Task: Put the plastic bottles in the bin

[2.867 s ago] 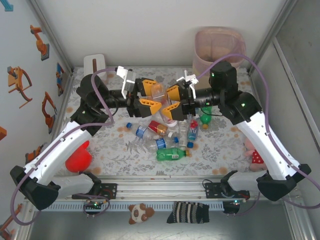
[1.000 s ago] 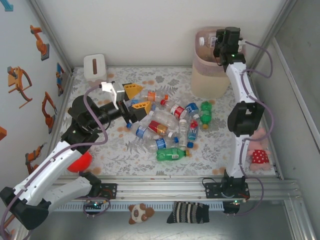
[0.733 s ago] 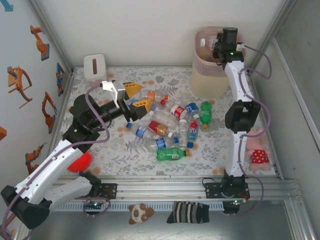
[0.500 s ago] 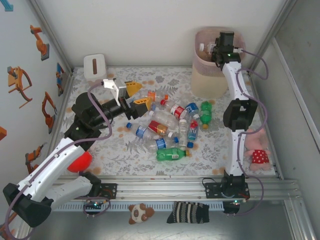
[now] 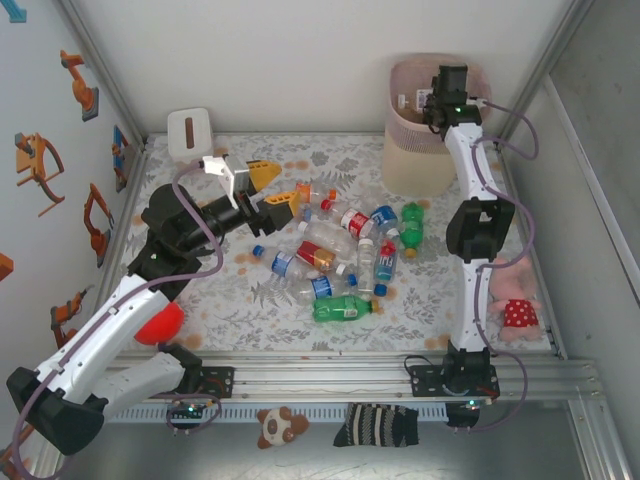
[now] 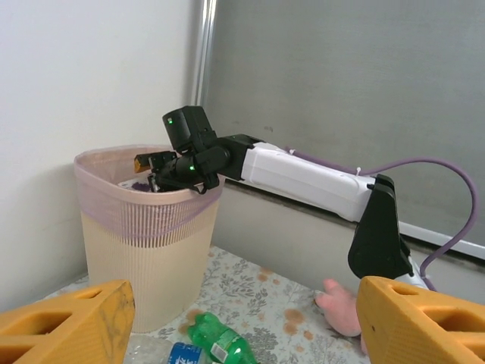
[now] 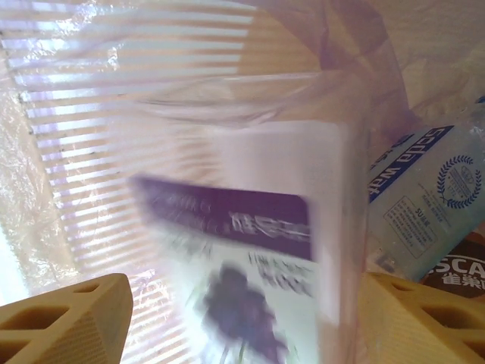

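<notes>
Several plastic bottles lie in a heap mid-table, among them a green one. The bin stands at the back right. My right gripper reaches over its rim. In the right wrist view its orange fingers stand apart and sharp. Between them a clear bottle with a purple label is blurred, loose inside the bin liner. A blue-labelled bottle lies deeper inside. My left gripper hangs open over the heap's left edge, nothing between its fingers. It faces the bin.
A white tissue box sits at the back left and a red ball at the left edge. A pink plush lies by the right wall. Enclosure walls close in on three sides. A green bottle lies near the bin's foot.
My right gripper has opened over the bin and the purple-labelled bottle has come loose from it. The left gripper has drifted slightly down and left, still open.
</notes>
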